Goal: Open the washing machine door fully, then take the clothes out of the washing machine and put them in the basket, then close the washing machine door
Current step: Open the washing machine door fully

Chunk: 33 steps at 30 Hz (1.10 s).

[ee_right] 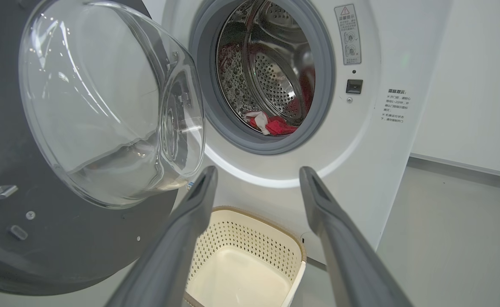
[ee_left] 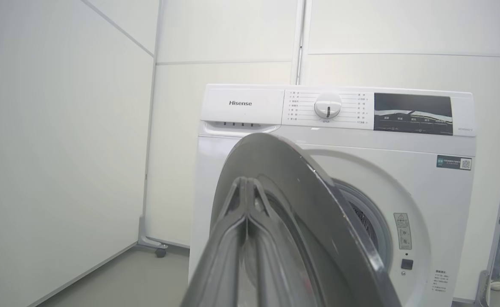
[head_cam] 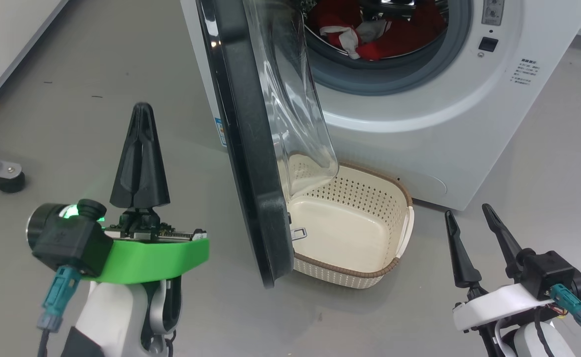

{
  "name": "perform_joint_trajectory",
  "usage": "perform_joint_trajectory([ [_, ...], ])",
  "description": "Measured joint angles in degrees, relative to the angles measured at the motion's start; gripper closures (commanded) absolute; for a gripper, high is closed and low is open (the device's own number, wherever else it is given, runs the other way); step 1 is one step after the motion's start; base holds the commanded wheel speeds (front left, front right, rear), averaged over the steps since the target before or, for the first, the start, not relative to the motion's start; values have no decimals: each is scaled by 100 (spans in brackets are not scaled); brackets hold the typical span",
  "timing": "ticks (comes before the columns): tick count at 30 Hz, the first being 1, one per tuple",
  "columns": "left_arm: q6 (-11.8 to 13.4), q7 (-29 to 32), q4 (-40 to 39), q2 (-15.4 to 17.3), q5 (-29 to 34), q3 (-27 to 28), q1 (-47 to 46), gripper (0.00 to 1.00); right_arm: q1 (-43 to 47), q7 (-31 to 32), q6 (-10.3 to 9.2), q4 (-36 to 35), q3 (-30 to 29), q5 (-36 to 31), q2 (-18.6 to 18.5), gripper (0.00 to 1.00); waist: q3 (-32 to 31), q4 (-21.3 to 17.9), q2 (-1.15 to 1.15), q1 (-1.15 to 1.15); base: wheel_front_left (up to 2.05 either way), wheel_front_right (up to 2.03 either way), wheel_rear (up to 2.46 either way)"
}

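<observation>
While the left claw [head_cam: 142, 111] is pinched shut on nothing just beside the outer face of the washing machine door [head_cam: 251, 173], the right claw [head_cam: 468, 212] hangs wide apart and empty near the basket [head_cam: 370, 271]. The door stands only partly open. The clothes [head_cam: 399, 34] lie inside the washing machine [head_cam: 419, 148]. A reach now could knock the glass bowl [head_cam: 290, 99], or garments could snag on it and miss the basket.
</observation>
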Motion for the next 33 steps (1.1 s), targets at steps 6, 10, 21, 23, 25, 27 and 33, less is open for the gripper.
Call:
perform_joint_trajectory([
  [6, -25, -5, -920, 0, 122, -402, -325, 100, 2, 0, 38, 11, -10, -48, 26, 0, -26, -41, 0, 0, 0, 0, 0],
  [10, -234, -5, -1255, 3, 94, -918, -355, 100, 2, 0, 65, 18, -7, -70, 57, 0, -30, -82, 0, 0, 0, 0, 0],
  [21, -664, -4, -916, 40, -111, -2198, 61, 100, 2, 0, 132, 46, -30, -140, 126, 0, -5, -266, 0, 0, 0, 0, 0],
  [23, -682, -3, -846, 43, -111, -2275, 90, 100, 2, 0, 132, 46, -42, -140, 127, 0, -3, -271, 0, 0, 0, 0, 0],
  [25, -712, 30, -757, 52, -112, -2382, 175, 100, 2, 0, 136, 46, -59, -141, 129, 0, 4, -279, 0, 0, 0, 0, 0],
  [27, -717, 112, -648, 55, -119, -2479, 235, 100, 2, 0, 137, 46, -71, -143, 132, 0, 12, -285, 0, 0, 0, 0, 0],
  [33, -717, 369, -314, 59, -196, -2621, 429, 100, 2, 0, 140, 46, -112, -175, 140, 0, 50, -280, 0, 0, 0, 0, 0],
])
